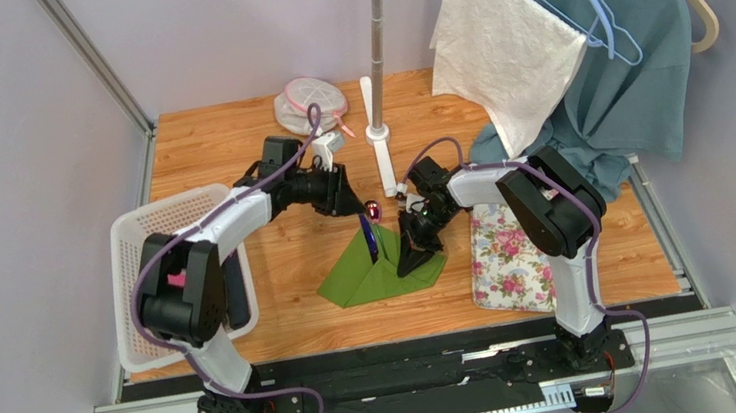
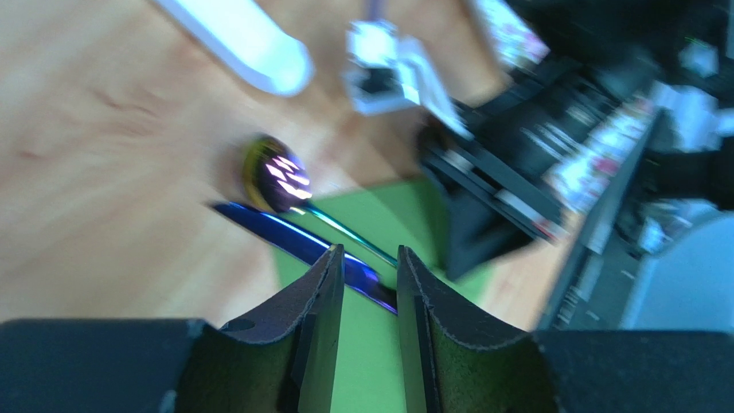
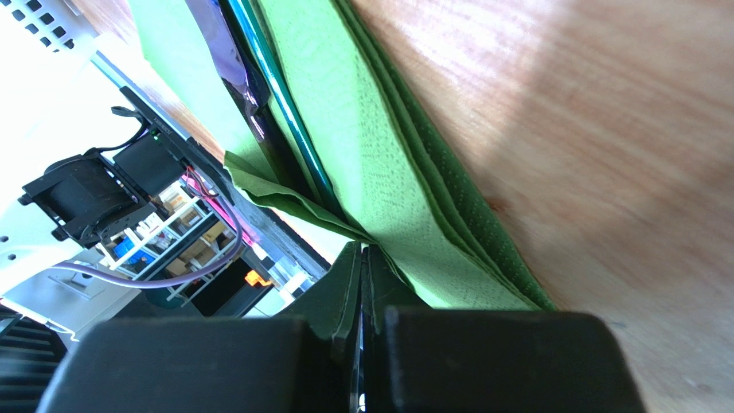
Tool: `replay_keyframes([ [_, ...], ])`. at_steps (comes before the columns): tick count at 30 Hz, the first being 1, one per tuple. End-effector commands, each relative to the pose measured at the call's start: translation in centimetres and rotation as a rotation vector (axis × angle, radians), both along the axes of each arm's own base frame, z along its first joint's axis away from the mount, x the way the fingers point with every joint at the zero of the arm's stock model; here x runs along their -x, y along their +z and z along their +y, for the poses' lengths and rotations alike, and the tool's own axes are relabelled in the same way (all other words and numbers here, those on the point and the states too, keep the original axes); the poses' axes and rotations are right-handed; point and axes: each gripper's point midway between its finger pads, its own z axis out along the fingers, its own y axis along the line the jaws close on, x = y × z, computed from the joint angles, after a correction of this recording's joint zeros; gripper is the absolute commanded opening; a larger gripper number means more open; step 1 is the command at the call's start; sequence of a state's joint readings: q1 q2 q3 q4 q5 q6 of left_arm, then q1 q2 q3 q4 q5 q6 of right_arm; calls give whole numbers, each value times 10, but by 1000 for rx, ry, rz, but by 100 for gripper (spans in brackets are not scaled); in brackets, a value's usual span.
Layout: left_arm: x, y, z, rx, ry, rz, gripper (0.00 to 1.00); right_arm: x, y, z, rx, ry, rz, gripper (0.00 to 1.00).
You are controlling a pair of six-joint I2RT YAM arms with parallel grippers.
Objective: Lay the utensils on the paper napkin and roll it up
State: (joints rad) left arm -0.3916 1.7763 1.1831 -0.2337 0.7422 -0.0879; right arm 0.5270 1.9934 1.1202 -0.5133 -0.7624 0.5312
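The green paper napkin [image 1: 374, 277] lies mid-table, its right part folded up; it also fills the right wrist view [image 3: 405, 172]. The utensils lie on it. A blue-purple stick [image 1: 370, 242] [image 2: 293, 241] lies beside a slimmer one whose glossy reddish head [image 1: 372, 209] [image 2: 277, 172] rests on the wood beyond the napkin's far tip. My left gripper [image 1: 352, 204] [image 2: 370, 251] hovers over the utensils' far end, jaws apart, nothing between them. My right gripper [image 1: 415, 255] [image 3: 363, 249] is shut on the napkin's fold. The dark utensils [image 3: 258, 95] show inside the fold.
A white basket [image 1: 132, 231] stands at the left. A floral mat [image 1: 512, 255] lies to the right of the napkin. A white stand base and pole [image 1: 377, 137] rise behind. A white cloth [image 1: 504, 46] and a teal shirt [image 1: 631, 58] hang on hangers at the back right.
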Motion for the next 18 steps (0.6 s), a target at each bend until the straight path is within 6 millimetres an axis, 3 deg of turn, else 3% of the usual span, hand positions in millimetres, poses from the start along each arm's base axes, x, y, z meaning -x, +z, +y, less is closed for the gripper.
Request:
replay_keyframes([
  [1,58,15,-10,166,-69,209,37,-5,-27,-13,105,-13,-25,1],
  [2,76,6,-9,166,-76,257,37,-5,-27,-13,102,-11,-26,1],
  [7,111,-5,-13,150,-108,317,37,-3,-26,-14,104,-12,-26,1],
  [13,108,-17,-25,127,-89,354,28,-4,-25,-13,102,-12,-27,1],
  [18,105,-42,-29,84,-67,379,26,-4,-24,-12,95,-10,-24,1],
])
